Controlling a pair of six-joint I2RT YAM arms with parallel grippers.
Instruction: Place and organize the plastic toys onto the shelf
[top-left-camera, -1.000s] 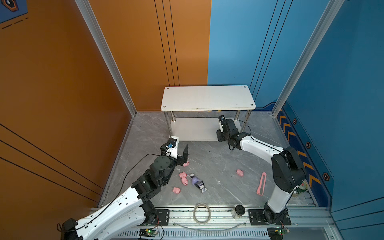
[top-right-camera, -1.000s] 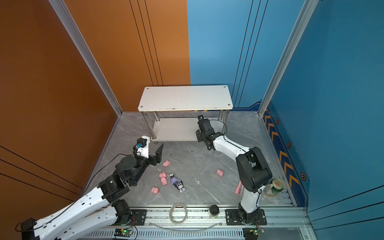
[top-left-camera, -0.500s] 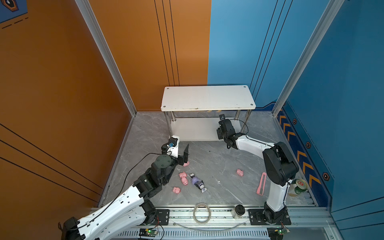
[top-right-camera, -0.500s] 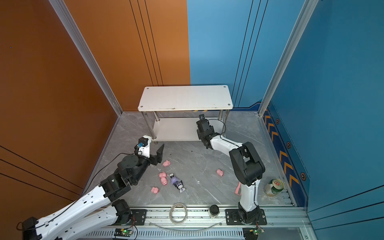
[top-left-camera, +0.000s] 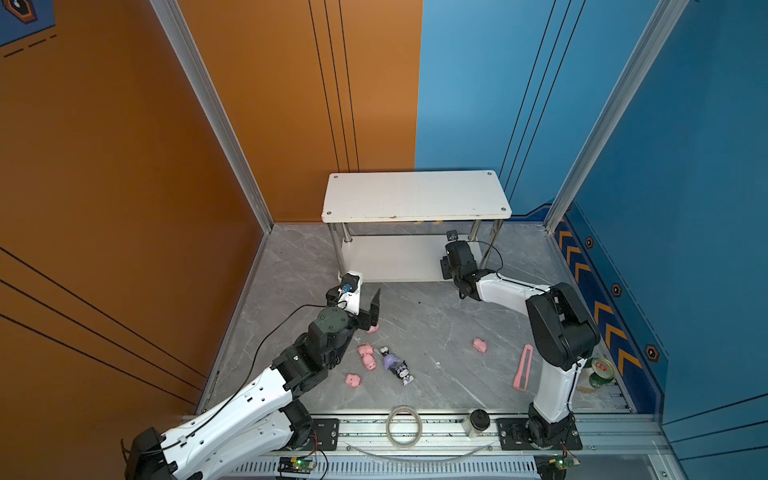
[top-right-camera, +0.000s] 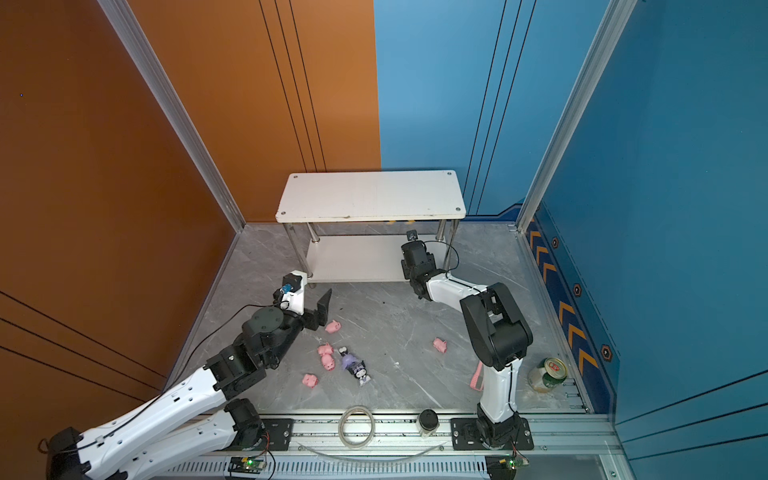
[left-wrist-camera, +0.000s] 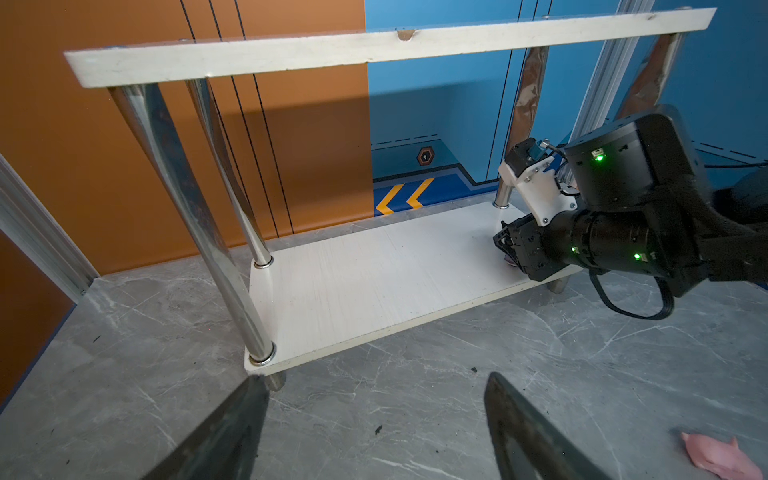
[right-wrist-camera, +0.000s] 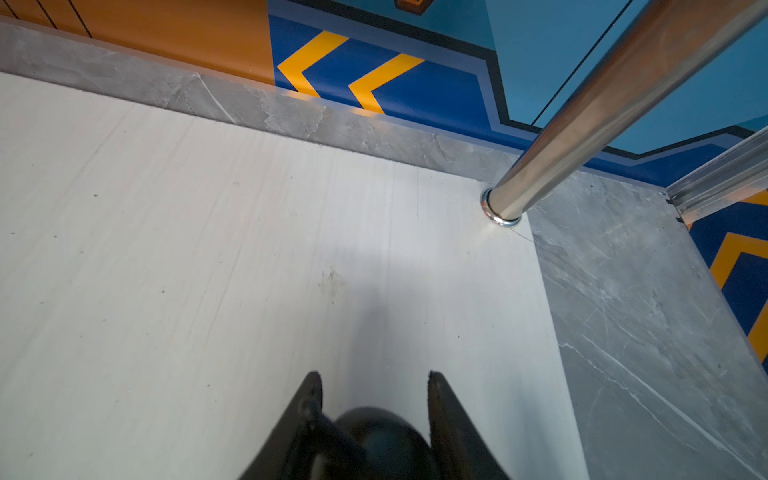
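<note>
The white shelf (top-left-camera: 415, 195) stands at the back. My right gripper (right-wrist-camera: 374, 376) reaches under its top board, low over the right end of the lower board (left-wrist-camera: 374, 282), shut on a dark round-headed cartoon figure (right-wrist-camera: 374, 432). Its wrist (top-left-camera: 459, 257) shows in both top views. My left gripper (left-wrist-camera: 374, 380) hovers open and empty above the floor in front of the shelf's front left leg (left-wrist-camera: 216, 249). Several pink pigs lie on the floor: one (top-left-camera: 372, 329) beside the left gripper (top-right-camera: 311, 309), two (top-left-camera: 368, 356) close together, and others apart. Next to the pair lie two cartoon figures (top-left-camera: 397, 365).
A flat pink strip (top-left-camera: 523, 368) and a green can (top-left-camera: 600, 372) lie by the right arm's base. A tape ring (top-left-camera: 403, 426) and a small black-lidded jar (top-left-camera: 478, 420) sit on the front rail. Orange and blue walls close in the grey floor.
The right arm's elbow has swung inward while its gripper stayed under the shelf's top board. The left gripper has barely shifted and stays open.
</note>
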